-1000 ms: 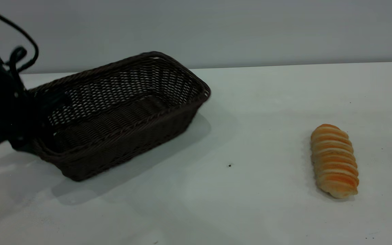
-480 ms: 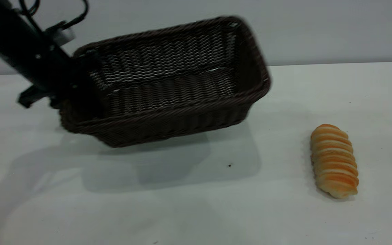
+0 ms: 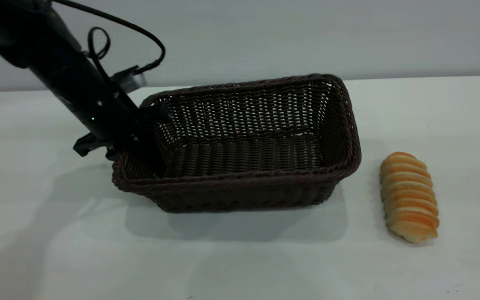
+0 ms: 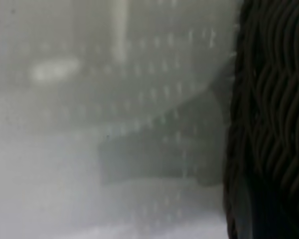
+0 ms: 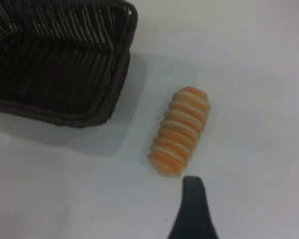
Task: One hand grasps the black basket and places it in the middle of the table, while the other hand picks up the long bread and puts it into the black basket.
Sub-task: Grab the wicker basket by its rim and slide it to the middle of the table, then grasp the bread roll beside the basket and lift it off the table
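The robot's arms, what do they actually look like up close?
The left arm is a thick black tube with black cables looping off it, a silver-grey part by the wrist and a tiny green light. Its gripper is black too. Of the right gripper only one black, tapered finger shows.

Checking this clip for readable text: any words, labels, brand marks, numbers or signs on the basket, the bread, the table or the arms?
None: no text, label, number or sign can be read in any view.
The black basket shows only plain weave.
The long bread shows only its ridges.
The table is bare white with tiny specks.
The left gripper, on the basket's end, shows only a small green light, no lettering.
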Controlling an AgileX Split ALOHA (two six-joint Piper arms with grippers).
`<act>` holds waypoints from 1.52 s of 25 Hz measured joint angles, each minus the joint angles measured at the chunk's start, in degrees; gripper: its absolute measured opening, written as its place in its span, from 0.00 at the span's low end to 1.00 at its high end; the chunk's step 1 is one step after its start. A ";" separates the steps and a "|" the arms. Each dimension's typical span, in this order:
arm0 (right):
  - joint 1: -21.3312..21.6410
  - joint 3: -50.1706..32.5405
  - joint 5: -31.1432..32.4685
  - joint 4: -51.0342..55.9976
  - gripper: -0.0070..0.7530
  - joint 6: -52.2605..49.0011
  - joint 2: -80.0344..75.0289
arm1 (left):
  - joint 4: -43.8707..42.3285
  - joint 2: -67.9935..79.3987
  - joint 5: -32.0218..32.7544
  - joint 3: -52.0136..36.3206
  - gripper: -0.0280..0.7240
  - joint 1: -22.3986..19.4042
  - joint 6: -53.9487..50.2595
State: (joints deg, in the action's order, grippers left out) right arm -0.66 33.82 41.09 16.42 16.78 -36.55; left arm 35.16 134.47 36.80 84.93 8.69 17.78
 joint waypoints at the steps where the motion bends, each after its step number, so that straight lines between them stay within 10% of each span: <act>1: 0.00 0.00 0.00 0.00 0.78 0.00 0.00 | -1.86 0.05 0.50 0.74 0.23 0.18 -1.38; 13: 0.00 0.00 -0.06 -0.05 0.78 0.00 0.00 | -9.85 0.13 2.21 2.33 0.26 0.52 -10.32; 22: 0.00 0.00 -0.06 -0.05 0.78 0.48 0.00 | -12.12 -3.69 3.89 2.73 0.91 0.47 -11.73; 38: 0.00 4.01 -9.15 12.86 0.78 7.94 -31.97 | -23.27 -28.22 10.49 4.11 0.74 0.47 -16.88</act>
State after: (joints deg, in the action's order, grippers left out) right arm -0.66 37.83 31.94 29.28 24.72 -68.52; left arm 11.89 106.25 47.29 89.04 9.15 0.89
